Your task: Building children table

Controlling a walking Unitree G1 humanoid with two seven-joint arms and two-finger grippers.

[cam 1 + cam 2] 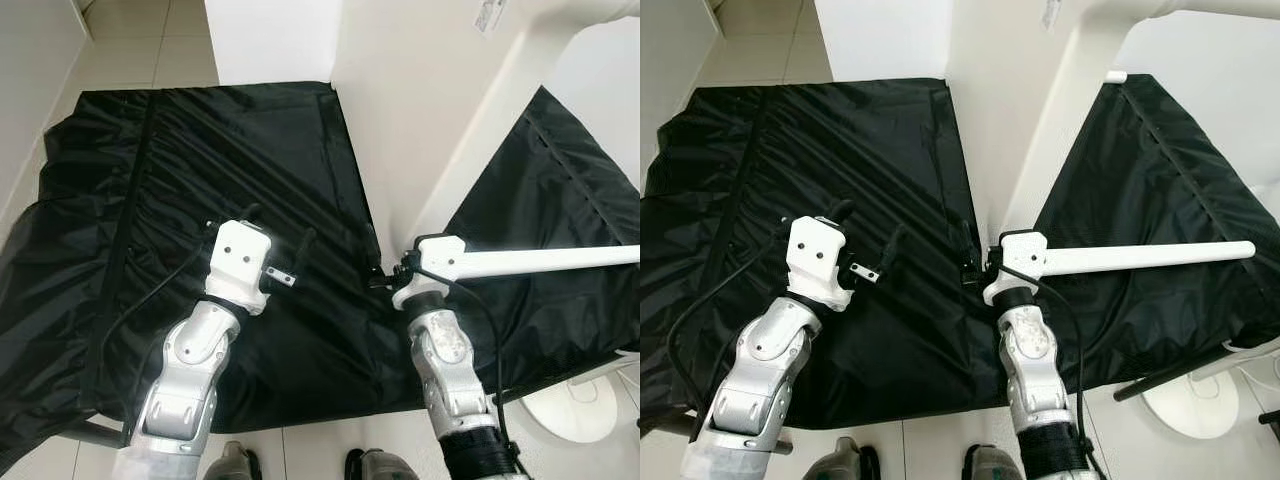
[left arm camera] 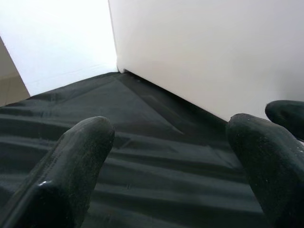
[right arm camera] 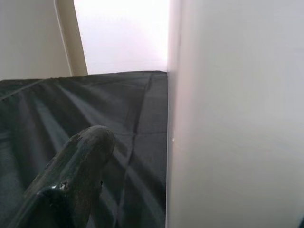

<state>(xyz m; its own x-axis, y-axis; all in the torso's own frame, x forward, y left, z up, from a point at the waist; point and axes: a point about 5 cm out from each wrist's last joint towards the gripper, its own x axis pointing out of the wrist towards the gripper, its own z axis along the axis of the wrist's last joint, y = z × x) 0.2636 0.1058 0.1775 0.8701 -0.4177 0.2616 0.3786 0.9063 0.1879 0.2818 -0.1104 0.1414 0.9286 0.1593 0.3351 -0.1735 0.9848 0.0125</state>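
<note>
- Head views: black cloth [image 1: 180,200] covers a low surface in front of the robot. A large white panel [image 1: 420,110] (likely the kids' tabletop, standing on edge) rises across the cloth.
- Right end effector [image 1: 975,268] sits at the panel's lower edge. A white leg [image 1: 1140,257] runs from the wrist area out to the robot's right. Can't tell whether the end effector is clenched or what it grasps.
- Left end effector [image 1: 275,235] hovers over the cloth, just left of the panel, fingers spread, released and empty.
- Step, as I judge it: steadying the panel w/ the right arm. Next the left should probably close on the panel's near edge.
- Left wrist view adds both black fingertips [image 2: 71,161] apart, w/ the panel wall beyond. Right wrist view shows one finger [image 3: 76,161] beside the panel face.
</note>
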